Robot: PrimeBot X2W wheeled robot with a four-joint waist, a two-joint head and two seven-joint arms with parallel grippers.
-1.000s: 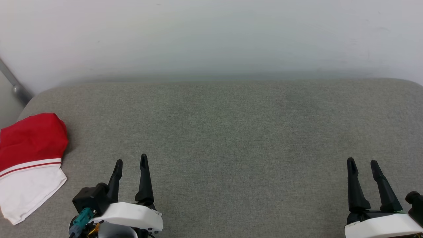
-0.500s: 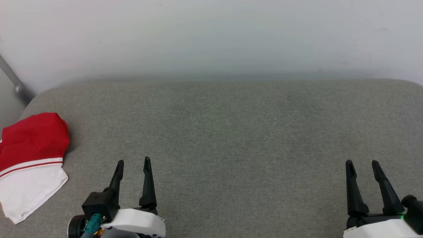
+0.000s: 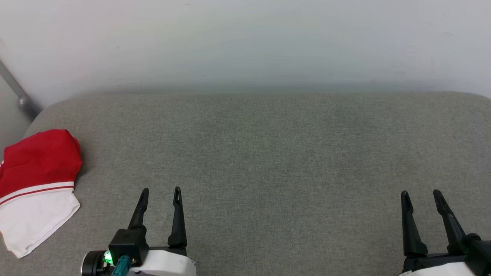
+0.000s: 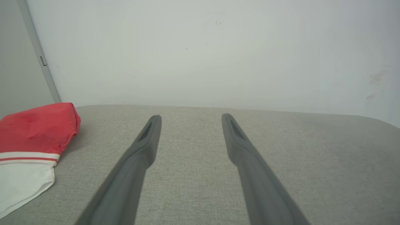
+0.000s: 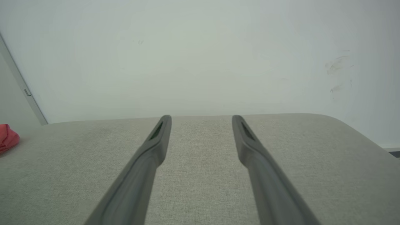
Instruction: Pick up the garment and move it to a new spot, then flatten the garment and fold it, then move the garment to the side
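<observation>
The garment (image 3: 36, 180) lies folded at the far left edge of the grey cushioned surface (image 3: 268, 153), red part toward the wall, white sleeve with a red stripe toward me. It also shows in the left wrist view as the garment (image 4: 31, 140) at the left, and as a red sliver of the garment (image 5: 7, 137) at the left edge of the right wrist view. My left gripper (image 3: 160, 192) stands open at the lower left, to the right of the garment and apart from it. At the lower right my right gripper (image 3: 420, 194) is open too, nothing between its fingers.
A white wall (image 3: 245, 42) rises right behind the surface. A grey metal strip (image 3: 17, 96) runs down the wall at the far left. The surface's rounded right corner (image 5: 353, 128) drops off at the right.
Both grippers have drawn back toward me, lower in the head view. The left one has also shifted slightly right. The garment lies as before.
</observation>
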